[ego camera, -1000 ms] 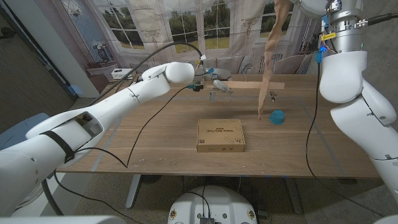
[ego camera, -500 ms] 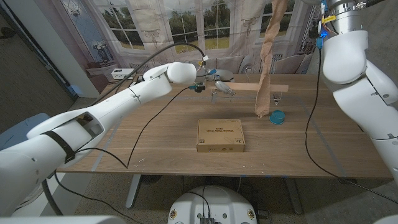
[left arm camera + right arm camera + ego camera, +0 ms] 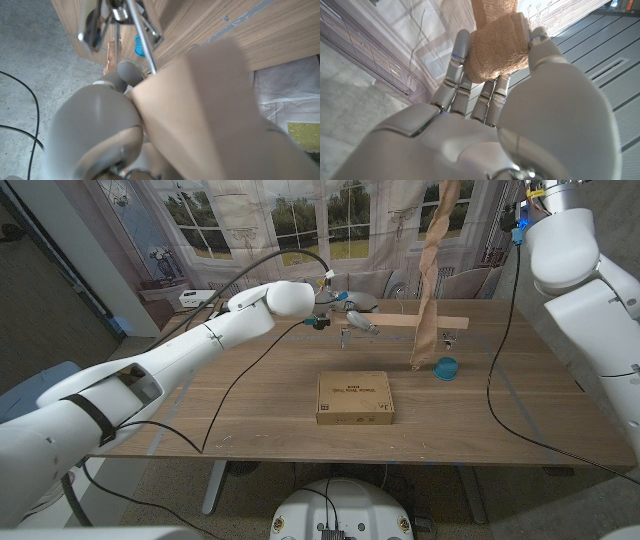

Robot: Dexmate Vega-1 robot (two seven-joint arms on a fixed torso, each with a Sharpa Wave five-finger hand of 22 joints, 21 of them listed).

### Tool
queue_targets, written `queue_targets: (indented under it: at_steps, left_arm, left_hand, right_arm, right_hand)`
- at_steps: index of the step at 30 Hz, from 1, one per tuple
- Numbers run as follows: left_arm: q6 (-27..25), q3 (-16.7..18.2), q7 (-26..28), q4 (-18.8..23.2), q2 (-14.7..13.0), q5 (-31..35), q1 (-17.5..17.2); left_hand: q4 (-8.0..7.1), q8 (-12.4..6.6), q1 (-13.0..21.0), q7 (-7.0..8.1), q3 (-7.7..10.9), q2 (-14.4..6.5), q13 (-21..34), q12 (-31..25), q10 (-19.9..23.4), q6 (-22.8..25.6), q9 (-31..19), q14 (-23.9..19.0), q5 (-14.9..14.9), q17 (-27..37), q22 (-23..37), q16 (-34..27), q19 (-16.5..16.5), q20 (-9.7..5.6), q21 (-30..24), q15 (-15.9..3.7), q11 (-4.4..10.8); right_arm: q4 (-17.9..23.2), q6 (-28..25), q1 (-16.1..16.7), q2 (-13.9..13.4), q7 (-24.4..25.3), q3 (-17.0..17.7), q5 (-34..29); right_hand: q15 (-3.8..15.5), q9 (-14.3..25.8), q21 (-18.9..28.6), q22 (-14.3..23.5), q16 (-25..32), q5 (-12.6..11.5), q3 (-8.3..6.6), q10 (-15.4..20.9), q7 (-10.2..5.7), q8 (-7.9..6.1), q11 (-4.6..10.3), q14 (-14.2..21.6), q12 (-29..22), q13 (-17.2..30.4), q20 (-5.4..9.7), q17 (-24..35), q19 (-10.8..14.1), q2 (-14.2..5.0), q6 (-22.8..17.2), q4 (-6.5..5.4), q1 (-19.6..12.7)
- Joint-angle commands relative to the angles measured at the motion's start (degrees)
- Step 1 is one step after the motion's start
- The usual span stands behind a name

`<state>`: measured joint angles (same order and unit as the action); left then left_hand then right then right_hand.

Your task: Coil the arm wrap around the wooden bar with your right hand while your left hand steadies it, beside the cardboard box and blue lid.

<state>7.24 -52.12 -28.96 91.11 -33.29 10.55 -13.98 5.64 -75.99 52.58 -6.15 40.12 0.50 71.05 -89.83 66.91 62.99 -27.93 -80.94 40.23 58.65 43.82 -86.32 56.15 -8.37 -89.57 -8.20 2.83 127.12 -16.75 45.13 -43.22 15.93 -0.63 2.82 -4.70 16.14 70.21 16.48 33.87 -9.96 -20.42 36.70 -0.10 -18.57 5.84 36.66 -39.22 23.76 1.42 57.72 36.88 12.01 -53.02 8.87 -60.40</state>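
Observation:
The wooden bar (image 3: 400,321) hangs level over the table's far side. My left hand (image 3: 352,319) grips its left end; in the left wrist view the same hand (image 3: 97,132) closes round the bar (image 3: 210,105). The tan arm wrap (image 3: 432,270) runs as a long strip from the picture's top down across the bar, and its loose end reaches the table beside the blue lid (image 3: 445,367). My right hand (image 3: 485,125) holds the rolled part of the wrap (image 3: 500,47) high up, pinched between thumb and fingers. The cardboard box (image 3: 355,397) lies mid-table.
My right arm (image 3: 575,270) rises at the right, with a black cable hanging by it. Another cable trails from my left arm (image 3: 200,345) over the wooden table (image 3: 250,420). Curtained windows stand behind the table. The blue lid (image 3: 138,46) also shows in the left wrist view.
My right arm has moved to the right, drawing the wrap straighter and more upright. The bar's right end has shifted slightly right. The left hand keeps its grip.

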Motion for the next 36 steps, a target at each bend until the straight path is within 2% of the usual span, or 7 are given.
queue_targets:
  at_steps: [1, 6, 12, 23, 28, 36]
  left_arm:
    - [2.0, 0.7, -0.8, -0.1, -0.3, -2.3, -0.4]
    - [3.8, 1.0, -1.8, -1.2, 0.1, -4.4, -0.3]
    - [4.4, 2.0, -1.9, -0.2, -0.9, -6.2, -1.1]
    - [3.4, 3.5, -1.2, 2.5, -2.9, -7.5, -2.7]
    - [3.4, 4.2, -1.0, 3.0, -3.4, -8.4, -3.2]
    - [2.1, 5.1, -0.3, 4.8, -4.4, -8.4, -3.9]
  left_hand:
    - [0.44, -0.1, 0.6, -0.59, 0.35, -0.2, 0.2, -0.4, 0.2, -0.7, 0.2, 0.2, 0.2, 0.0, 0.0, -0.1, -0.2, -1.44, 0.0, -0.14, 0.46]
    - [0.41, -0.39, 0.6, -0.53, 0.29, -0.1, 0.2, -0.4, 0.1, -1.0, -0.2, 0.3, 0.2, -0.2, 0.3, 0.1, -0.4, -1.39, -0.2, -0.06, 0.56]
    - [0.39, -0.24, 0.6, -0.51, 0.26, -0.2, 0.2, -0.4, 0.1, -0.9, 0.4, 0.2, 0.2, 0.3, -0.1, -0.3, -0.3, -1.39, 0.0, -0.16, 0.44]
    - [0.35, -0.55, 0.6, -0.6, 0.15, -0.2, 0.2, -0.4, 0.2, -0.9, 0.5, 0.1, 0.1, -0.2, 0.1, 0.1, -0.3, -1.43, -0.2, -0.12, 0.48]
    - [0.37, -0.6, 0.6, -0.57, 0.19, -0.3, 0.2, -0.5, 0.5, -1.0, 0.6, 0.1, 0.2, -0.1, -0.1, -0.1, -0.2, -1.41, 0.0, -0.17, 0.51]
    - [0.4, -0.77, 0.7, -0.56, 0.14, -0.3, 0.2, -0.4, 0.3, -1.0, 0.7, 0.1, 0.1, 0.0, 0.4, -0.1, -0.3, -1.44, -0.4, -0.13, 0.5]
  right_arm:
    - [-7.5, -0.7, -4.4, -1.2, -5.9, 1.7, 17.9]
    - [-11.8, 0.3, -6.2, -1.6, -7.9, 0.8, 23.4]
    - [-19.3, 1.7, -8.9, -0.6, -10.4, -1.4, 28.9]
    - [-30.7, 6.6, -10.3, 2.4, -13.1, -5.0, 32.7]
    - [-36.2, 9.9, -9.9, 4.7, -14.9, -6.0, 34.0]
    - [-46.9, 16.2, -10.0, 10.0, -19.3, -7.3, 36.3]
  right_hand:
    - [17.67, 0.3, 0.6, -0.1, -0.3, -0.1, -0.4, 12.4, 0.29, 0.38, -4.88, 28.9, -0.3, 0.0, 9.11, 0.4, -2.3, -19.87, -0.6, -0.08, -19.6]
    - [17.67, 0.3, 1.0, -0.5, -0.5, -0.2, -0.46, 12.2, 0.44, 0.49, -5.05, 29.0, -0.3, 0.1, 9.18, 0.5, -2.4, -19.8, -0.7, 0.01, -19.7]
    - [17.67, 0.4, 1.4, -0.9, -0.8, -0.1, -0.53, 12.1, 0.61, 0.58, -5.2, 29.1, -0.3, 0.3, 9.15, 0.7, -2.5, -19.74, -0.8, 0.08, -19.9]
    - [17.67, 0.5, 2.1, -1.8, -1.4, -0.2, -0.69, 12.1, 1.0, 0.84, -5.33, 29.3, -0.3, 0.6, 9.1, 1.0, -2.8, -19.72, -0.9, 0.15, -20.1]
    - [17.66, 0.5, 2.4, -2.2, -1.6, -0.2, -0.73, 12.2, 1.08, 0.94, -5.38, 29.4, -0.3, 0.6, 9.09, 1.1, -2.8, -19.71, -1.0, 0.14, -20.1]
    - [17.65, 0.6, 3.0, -2.8, -1.9, -0.2, -0.81, 12.2, 1.27, 1.1, -5.6, 29.6, -0.3, 0.7, 9.11, 1.5, -3.0, -19.68, -1.0, 0.14, -20.2]
